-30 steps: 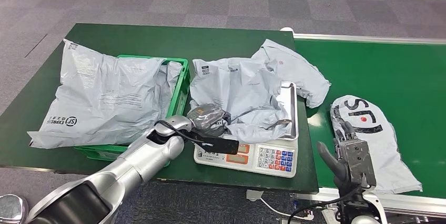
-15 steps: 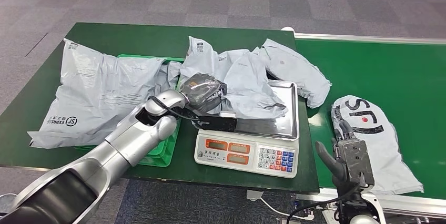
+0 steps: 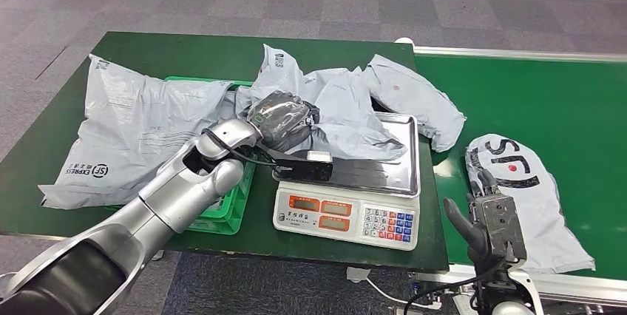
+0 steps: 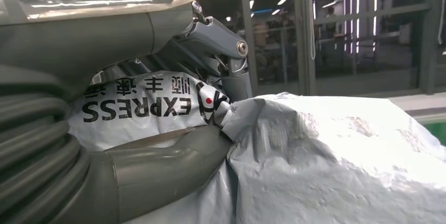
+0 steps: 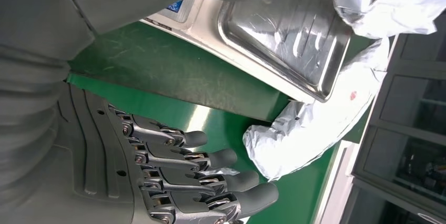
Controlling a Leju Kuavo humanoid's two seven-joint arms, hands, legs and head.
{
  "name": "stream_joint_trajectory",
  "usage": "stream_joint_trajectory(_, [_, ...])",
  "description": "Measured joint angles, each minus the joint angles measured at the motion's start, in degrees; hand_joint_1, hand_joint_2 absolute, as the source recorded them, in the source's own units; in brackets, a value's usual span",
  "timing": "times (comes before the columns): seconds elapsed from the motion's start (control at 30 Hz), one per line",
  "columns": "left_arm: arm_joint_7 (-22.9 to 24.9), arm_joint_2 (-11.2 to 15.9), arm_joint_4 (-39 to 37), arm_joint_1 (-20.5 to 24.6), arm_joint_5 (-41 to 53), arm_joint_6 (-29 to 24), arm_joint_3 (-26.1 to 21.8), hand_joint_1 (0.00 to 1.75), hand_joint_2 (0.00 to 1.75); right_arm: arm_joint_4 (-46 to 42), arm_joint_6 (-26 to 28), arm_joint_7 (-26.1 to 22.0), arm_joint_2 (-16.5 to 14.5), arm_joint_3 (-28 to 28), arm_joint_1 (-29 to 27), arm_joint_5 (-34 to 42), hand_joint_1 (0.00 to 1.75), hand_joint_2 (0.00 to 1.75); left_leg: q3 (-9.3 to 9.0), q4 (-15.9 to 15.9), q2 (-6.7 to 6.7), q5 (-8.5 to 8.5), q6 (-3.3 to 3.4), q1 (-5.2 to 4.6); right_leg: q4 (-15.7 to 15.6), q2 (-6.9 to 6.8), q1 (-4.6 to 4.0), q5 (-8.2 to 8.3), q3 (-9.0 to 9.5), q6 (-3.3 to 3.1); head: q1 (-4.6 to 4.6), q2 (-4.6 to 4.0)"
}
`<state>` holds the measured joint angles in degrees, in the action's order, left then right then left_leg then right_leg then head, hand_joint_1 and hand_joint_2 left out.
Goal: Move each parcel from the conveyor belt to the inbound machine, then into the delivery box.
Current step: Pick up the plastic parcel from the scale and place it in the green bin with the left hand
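Four grey parcels lie about the scale (image 3: 346,204), which we take for the inbound machine. Our left hand (image 3: 279,119) grips one parcel (image 3: 333,112) by its crumpled end, raised over the scale's tray (image 3: 403,171) at the edge nearest the green box (image 3: 229,211). In the left wrist view the fingers (image 4: 231,61) and thumb pinch a fold printed "EXPRESS".

Beside the scale, away from the belt (image 3: 547,100), the box already carries a large parcel (image 3: 140,134), draped over its rim. From the gripped end, the held parcel trails back across the tray toward the belt, so its long axis runs roughly from box to belt. We judge the coming move a sideways carry away from the scale; the left hand is the nearer one to the box.

Our right hand (image 3: 492,222) hangs on the belt side of the scale, fingers spread, holding nothing, just beside a lettered parcel (image 3: 525,182) on the belt. Another parcel (image 3: 418,100) straddles the table edge behind the scale, partly on the belt.
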<state>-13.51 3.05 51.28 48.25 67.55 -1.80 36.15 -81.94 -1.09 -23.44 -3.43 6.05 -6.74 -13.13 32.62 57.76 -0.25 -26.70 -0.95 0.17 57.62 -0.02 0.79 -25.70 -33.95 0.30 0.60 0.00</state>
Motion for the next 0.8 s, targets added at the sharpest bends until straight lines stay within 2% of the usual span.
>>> stream_joint_trajectory(0.53, [1.2,0.9,1.9,-0.1,3.3,0.3,0.0,1.75,1.75,-1.2,0.0,1.4,-0.6,0.0,-1.1,-0.9,0.00,1.75,0.00,0.0,0.01,0.00,0.00,0.00,0.0,0.01,0.00,0.00,-0.04,0.00,-0.01,0.00])
stream_joint_trajectory(0.8, [3.3,2.3,-0.2,0.5,9.1,-1.2,-0.4,1.75,1.75,-1.8,-0.1,1.5,-0.9,0.0,-1.7,-1.2,0.00,1.75,0.00,0.0,0.03,0.00,0.00,0.00,0.0,0.02,0.00,0.00,-0.04,0.00,-0.01,0.00])
